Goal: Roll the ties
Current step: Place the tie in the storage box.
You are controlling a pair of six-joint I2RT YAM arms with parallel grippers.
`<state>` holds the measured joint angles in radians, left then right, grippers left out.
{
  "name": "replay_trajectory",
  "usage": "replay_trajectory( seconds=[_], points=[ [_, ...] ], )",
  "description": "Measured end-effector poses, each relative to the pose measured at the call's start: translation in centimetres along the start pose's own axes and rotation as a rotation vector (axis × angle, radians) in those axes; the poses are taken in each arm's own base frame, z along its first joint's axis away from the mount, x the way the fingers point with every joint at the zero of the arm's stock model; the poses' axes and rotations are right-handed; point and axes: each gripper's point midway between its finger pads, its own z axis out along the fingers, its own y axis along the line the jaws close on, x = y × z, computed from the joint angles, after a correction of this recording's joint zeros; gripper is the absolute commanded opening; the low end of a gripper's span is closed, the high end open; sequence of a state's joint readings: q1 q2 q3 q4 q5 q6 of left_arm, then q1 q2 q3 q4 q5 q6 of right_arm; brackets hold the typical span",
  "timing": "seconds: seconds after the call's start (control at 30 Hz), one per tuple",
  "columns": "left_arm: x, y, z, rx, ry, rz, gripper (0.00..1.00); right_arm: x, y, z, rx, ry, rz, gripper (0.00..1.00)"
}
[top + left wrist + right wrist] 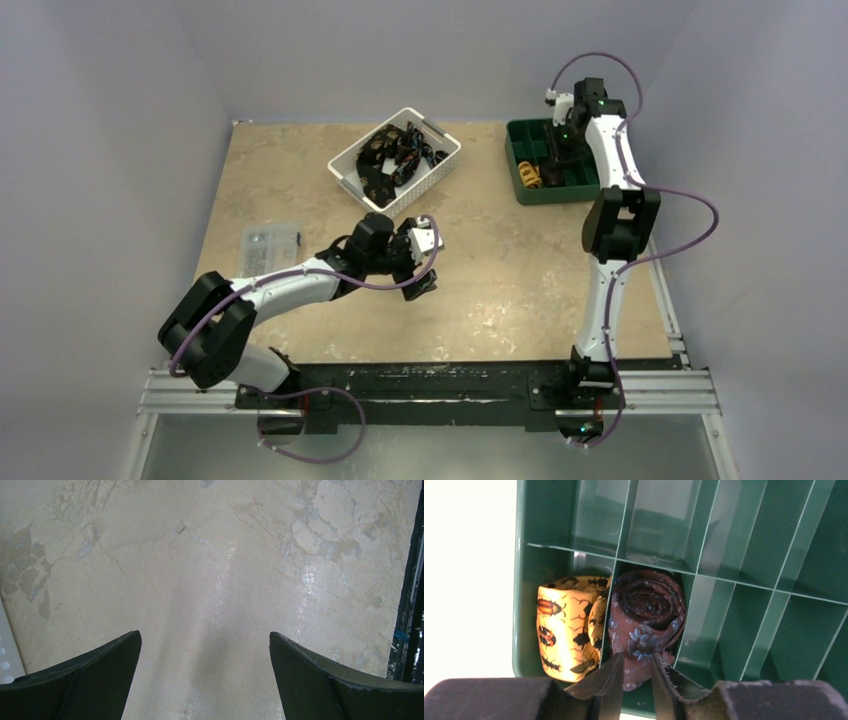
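A rolled brown tie with pale blue flowers stands on end in a compartment of the green organizer. My right gripper reaches into that compartment from the near side, its jaws narrowed on the roll's near edge with fabric between them. A rolled yellow tie printed with beetles fills the compartment to its left. In the top view, a heap of dark ties lies in the white basket at the back. My left gripper hangs open over bare table, holding nothing.
The green organizer sits at the back right with my right gripper over it. A clear plastic box lies at the left beside my left arm. The table's dark front edge shows at the right of the left wrist view.
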<state>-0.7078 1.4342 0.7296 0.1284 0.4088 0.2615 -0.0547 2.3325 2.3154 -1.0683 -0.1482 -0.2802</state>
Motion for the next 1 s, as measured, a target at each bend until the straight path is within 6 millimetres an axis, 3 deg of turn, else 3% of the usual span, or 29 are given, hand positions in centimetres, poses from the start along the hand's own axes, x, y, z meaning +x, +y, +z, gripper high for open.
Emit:
replay_trajectory(
  seconds=[0.27,0.63,0.83,1.0],
  points=[
    [0.4,-0.2,-0.1,0.007,0.019,-0.009,1.0,0.2,-0.2,2.1,-0.001,-0.001,0.005,0.15],
    [0.9,-0.5,-0.2,0.018,0.04,-0.02,1.0,-0.6,-0.5,3.4,-0.003,-0.029,-0.003,0.21],
    [0.2,-0.4,-0.3,0.023,0.056,-0.048,1.0,-1.3,-0.1,3.5,-0.03,-0.058,-0.013,0.39],
    [-1.8,1.0,-1.0,-0.006,0.05,-0.125,1.0,-1.8,1.1,2.0,-0.088,-0.103,-0.009,0.67]
  ],
)
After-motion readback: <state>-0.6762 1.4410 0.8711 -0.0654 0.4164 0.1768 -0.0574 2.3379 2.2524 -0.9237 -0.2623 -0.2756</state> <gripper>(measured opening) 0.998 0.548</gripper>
